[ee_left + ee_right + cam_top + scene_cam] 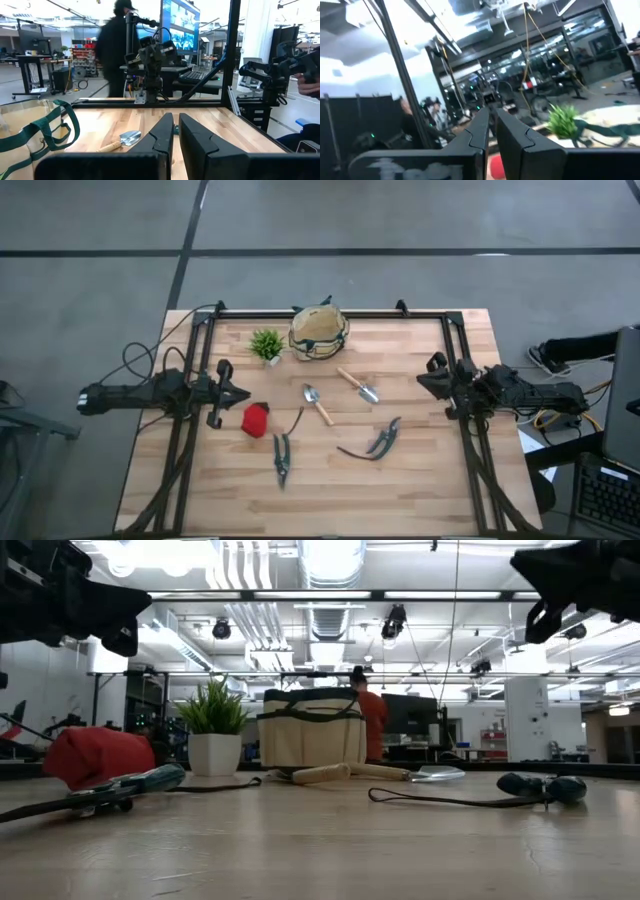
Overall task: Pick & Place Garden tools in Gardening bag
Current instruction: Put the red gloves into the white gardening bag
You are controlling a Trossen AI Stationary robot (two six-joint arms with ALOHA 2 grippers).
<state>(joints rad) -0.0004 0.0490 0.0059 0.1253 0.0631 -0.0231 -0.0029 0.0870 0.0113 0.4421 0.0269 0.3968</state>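
Surface (pixel 420 480): pale wood planks, dark frame along far and side edges.

Near row:
- Shears (pixel 282 459), dark grey, near centre-left, lying flat, pointing near-to-far.
- Second shears (pixel 380 441), right of centre, angled, with a dark strap trailing left.

Middle row:
- Red item (pixel 256 420), left of centre, just beside the left hand, not touching it.
- Trowel (pixel 317 404), wooden handle, metal blade toward far-left, centre.
- Second trowel (pixel 358 384), wooden handle toward far-left, blade toward near-right, just right of the first and apart from it.

Far row:
- Plant (pixel 266 345), green, in a white pot, upright, left of the bag.
- Bag (pixel 319 333), tan round fabric with dark trim, upright at the far centre edge, just beside the plant. No tool in it that can be seen.

Arms:
- Left hand (pixel 243 393), at the left side, raised off the surface, pointing right; fingers pressed together, holding nothing.
- Right hand (pixel 424 379), at the right side, raised, pointing left; fingers pressed together, holding nothing.

Beyond the surface: a person (pixel 372 720) in an orange top behind the bag, seen low across the room.
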